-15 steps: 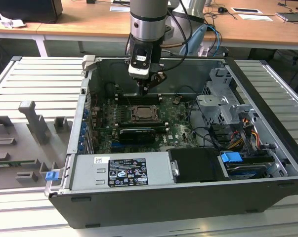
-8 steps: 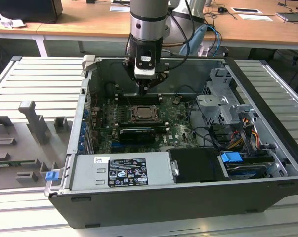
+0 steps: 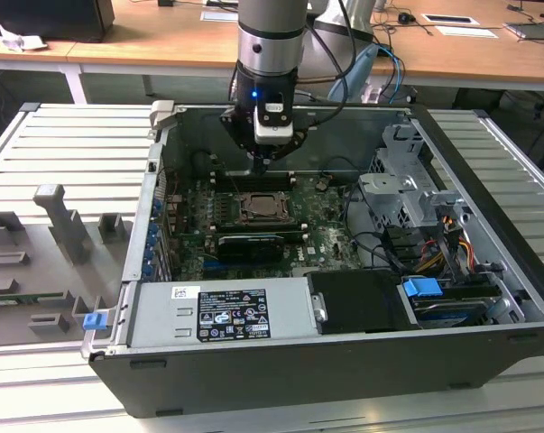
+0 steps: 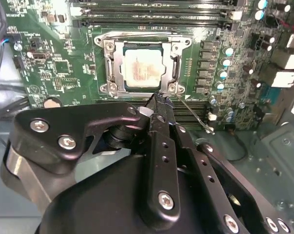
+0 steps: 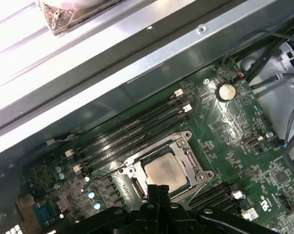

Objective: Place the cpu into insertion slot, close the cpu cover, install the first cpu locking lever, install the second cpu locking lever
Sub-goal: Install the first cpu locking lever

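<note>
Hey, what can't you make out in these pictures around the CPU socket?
Second wrist view: the gripper hides the cpu cover corner nearest it and much of the motherboard.
First wrist view: the gripper covers the cpu cover's edge nearest it.
Exterior view: the cpu is too small to judge its seating.

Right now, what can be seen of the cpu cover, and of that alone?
The cpu cover is a thin, silvery metal frame, roughly square, with an open centre. It lies flat, closed down over the socket, and the dull beige top of the cpu shows through the opening. In the second wrist view the gripper, fingertips together, sits at one corner of the frame; whether it touches the frame cannot be told. A thin wire lever angles away from that corner.
</note>
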`<control>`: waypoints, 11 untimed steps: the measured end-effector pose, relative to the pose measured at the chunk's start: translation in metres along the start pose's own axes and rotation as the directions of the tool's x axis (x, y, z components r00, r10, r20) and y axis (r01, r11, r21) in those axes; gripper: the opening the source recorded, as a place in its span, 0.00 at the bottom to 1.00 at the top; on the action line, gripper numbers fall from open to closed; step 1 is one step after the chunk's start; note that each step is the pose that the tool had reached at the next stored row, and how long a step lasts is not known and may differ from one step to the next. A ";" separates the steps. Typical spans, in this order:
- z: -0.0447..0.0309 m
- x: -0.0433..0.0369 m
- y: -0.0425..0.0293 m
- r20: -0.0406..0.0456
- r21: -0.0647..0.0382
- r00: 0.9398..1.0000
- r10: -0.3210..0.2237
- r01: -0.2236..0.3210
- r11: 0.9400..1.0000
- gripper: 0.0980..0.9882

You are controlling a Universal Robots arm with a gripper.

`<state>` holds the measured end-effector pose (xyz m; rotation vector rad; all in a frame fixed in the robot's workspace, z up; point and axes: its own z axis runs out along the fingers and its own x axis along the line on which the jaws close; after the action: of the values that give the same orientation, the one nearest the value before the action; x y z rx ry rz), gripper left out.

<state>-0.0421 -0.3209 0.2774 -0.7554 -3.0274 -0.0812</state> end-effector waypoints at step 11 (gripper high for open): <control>0.0000 0.0000 0.0000 -0.006 0.004 0.991 -0.136 0.136 0.991 0.01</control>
<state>-0.0421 -0.3209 0.2773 -0.5460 -3.0686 -0.0785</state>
